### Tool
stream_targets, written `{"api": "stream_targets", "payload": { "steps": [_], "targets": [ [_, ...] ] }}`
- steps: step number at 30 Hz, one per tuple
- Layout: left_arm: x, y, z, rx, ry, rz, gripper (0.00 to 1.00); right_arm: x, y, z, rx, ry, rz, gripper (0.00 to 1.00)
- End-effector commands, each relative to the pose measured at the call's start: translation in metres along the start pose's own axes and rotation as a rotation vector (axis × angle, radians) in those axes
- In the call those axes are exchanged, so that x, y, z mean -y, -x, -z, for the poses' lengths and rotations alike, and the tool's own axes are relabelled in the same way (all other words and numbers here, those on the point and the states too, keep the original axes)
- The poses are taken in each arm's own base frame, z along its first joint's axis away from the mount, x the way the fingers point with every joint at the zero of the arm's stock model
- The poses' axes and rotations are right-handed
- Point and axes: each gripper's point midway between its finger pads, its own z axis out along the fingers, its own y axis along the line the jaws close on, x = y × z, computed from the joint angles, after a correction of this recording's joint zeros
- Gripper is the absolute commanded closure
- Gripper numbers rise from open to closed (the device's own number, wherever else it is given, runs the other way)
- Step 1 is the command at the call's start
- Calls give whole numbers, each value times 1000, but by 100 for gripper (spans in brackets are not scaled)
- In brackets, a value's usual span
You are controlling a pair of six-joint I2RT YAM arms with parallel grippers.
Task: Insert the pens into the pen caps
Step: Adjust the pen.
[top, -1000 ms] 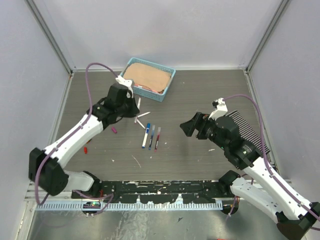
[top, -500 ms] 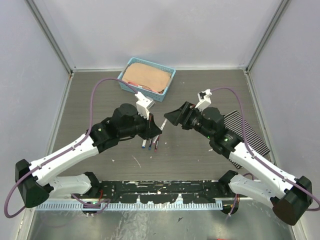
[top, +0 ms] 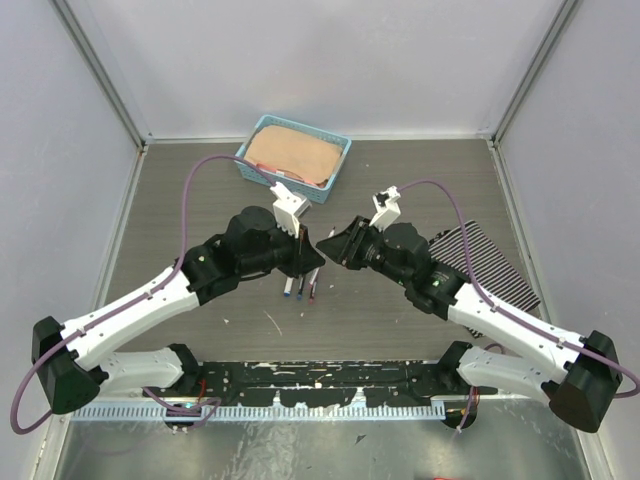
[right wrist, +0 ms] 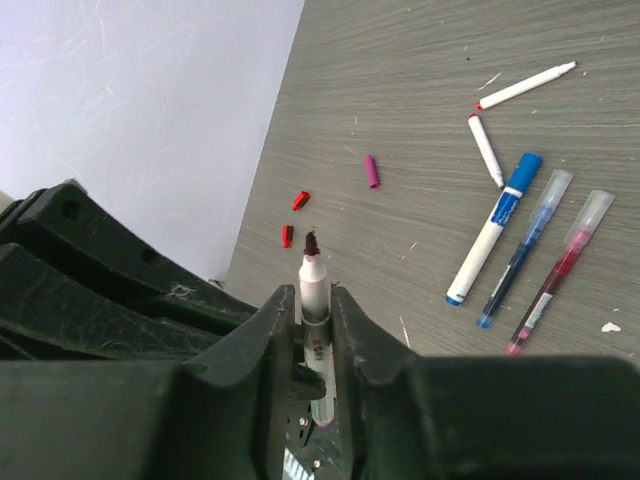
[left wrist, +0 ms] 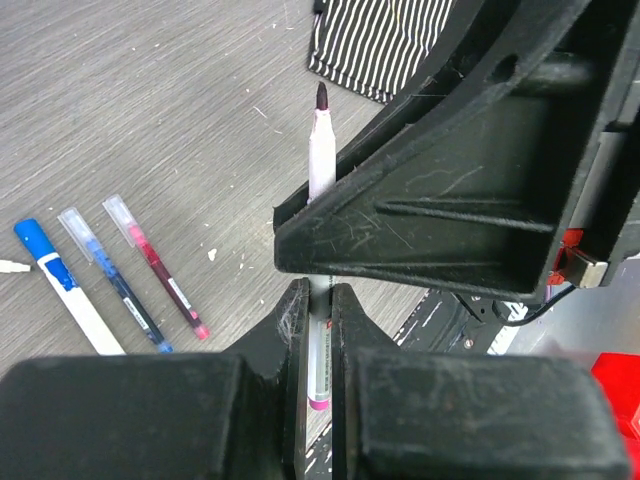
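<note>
A white pen [left wrist: 321, 150] with a dark maroon tip and a magenta end is held above the table between both grippers. My left gripper [left wrist: 318, 312] is shut on its lower barrel. My right gripper [right wrist: 314, 305] is shut on the same pen [right wrist: 312, 285] just below the tip. In the top view the left gripper [top: 311, 258] and right gripper [top: 334, 245] meet at the table's middle. Two bare pens [right wrist: 524, 86] [right wrist: 487, 150] lie on the table. A magenta pen cap [right wrist: 371, 171] and two red caps [right wrist: 300, 200] [right wrist: 287, 236] lie loose.
Three capped pens lie side by side: a blue-capped white one [right wrist: 492, 235], a blue one [right wrist: 525, 250] and a red one [right wrist: 558, 272]. A blue basket [top: 331, 172] stands at the back. A striped cloth [top: 485, 262] lies under the right arm.
The left arm carried the pen from the table's left to the middle. The right arm swung left to meet it, and its jaws went from wide open to shut on the pen.
</note>
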Motion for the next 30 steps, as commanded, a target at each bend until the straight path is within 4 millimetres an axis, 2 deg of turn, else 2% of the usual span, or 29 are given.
{"api": "stream_targets", "payload": {
  "steps": [1, 2, 5, 8, 10, 15, 20, 21, 23, 26, 27, 30],
  "targets": [
    [3, 10, 1, 50, -14, -16, 99, -21, 19, -1, 73, 61, -4, 80],
    [3, 9, 1, 49, -15, -17, 95, -22, 19, -1, 74, 62, -4, 85],
    [0, 9, 1, 51, 2, -15, 77, -26, 21, 0, 79, 77, -2, 98],
    [-2, 6, 0, 50, 8, -19, 65, -31, 23, 2, 85, 100, -5, 99],
    [-5, 2, -2, 43, 11, -19, 62, -34, 24, 4, 88, 108, -7, 99],
    [-7, -4, -8, 31, 14, -9, 63, -36, 24, 5, 84, 112, -6, 99],
    [-6, -5, -8, 32, 5, -10, 86, -32, 21, 2, 77, 101, -3, 99],
    [-7, -5, -8, 30, 11, -10, 91, -31, 22, 2, 77, 95, 4, 97],
    [-13, -4, -5, 25, 52, -10, 100, -27, 23, 2, 76, 63, 36, 87],
    [-26, 3, 6, 43, 133, -10, 100, -21, 33, 6, 110, 16, 112, 60],
    [-32, 5, 11, 50, 163, -7, 100, -19, 36, 9, 124, -4, 145, 54],
    [-54, 13, 28, 65, 222, 32, 100, -10, 46, 14, 156, -65, 222, 50]
  ]
}}
